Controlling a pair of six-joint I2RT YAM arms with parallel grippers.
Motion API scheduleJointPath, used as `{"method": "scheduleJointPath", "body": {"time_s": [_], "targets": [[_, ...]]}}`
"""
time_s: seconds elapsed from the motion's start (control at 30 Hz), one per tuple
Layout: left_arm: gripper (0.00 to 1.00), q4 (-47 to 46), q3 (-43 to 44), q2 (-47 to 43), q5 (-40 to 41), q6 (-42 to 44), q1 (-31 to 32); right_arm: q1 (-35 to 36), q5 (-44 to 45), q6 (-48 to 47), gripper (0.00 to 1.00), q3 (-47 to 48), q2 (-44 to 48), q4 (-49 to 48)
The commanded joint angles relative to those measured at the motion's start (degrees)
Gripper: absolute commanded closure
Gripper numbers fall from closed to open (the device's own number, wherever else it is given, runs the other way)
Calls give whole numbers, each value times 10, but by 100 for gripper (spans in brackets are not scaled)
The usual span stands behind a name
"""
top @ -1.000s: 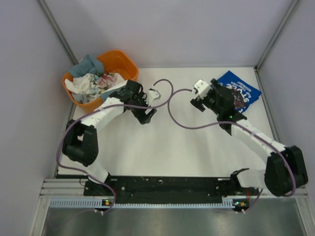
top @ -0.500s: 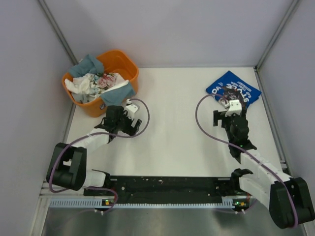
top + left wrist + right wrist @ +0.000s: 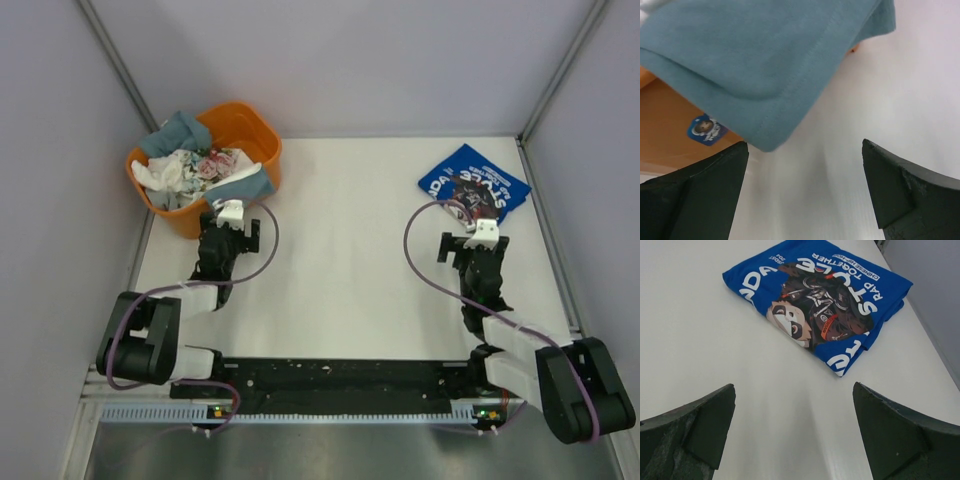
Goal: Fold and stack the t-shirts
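Note:
A folded royal blue t-shirt [image 3: 473,184] with white lettering and a dark graphic lies at the back right of the white table; in the right wrist view the t-shirt [image 3: 820,300] lies just ahead. My right gripper [image 3: 475,240] [image 3: 794,390] stands open and empty a little short of it, over bare table. More t-shirts are heaped in the orange tub: grey-blue [image 3: 180,130], white [image 3: 168,172] and floral [image 3: 212,163]. A grey-blue cloth [image 3: 250,186] [image 3: 765,65] hangs over the tub's front rim. My left gripper [image 3: 230,228] [image 3: 804,150] is open and empty just below that cloth.
The orange tub [image 3: 262,128] stands at the back left corner; its wall [image 3: 670,125] bears a small blue sticker. Grey walls and metal posts close in the table on three sides. Purple cables loop beside both wrists.
The right arm has drawn back toward the near edge. The left gripper swung left to the tub's front. The right gripper came off the blue t-shirt to the table before it.

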State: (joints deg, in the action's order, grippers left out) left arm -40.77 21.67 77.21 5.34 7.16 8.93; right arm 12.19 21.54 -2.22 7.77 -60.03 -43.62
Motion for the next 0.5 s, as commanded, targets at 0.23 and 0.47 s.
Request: {"method": "scheduleJointPath", "body": {"time_s": [0.23, 0.47], "targets": [[1, -119, -14, 19, -1, -28, -24, -3, -4, 7, 2, 7, -25, -85], [1, -120, -14, 22, -18, -30, -33, -3, -7, 8, 2, 8, -28, -82]]}}
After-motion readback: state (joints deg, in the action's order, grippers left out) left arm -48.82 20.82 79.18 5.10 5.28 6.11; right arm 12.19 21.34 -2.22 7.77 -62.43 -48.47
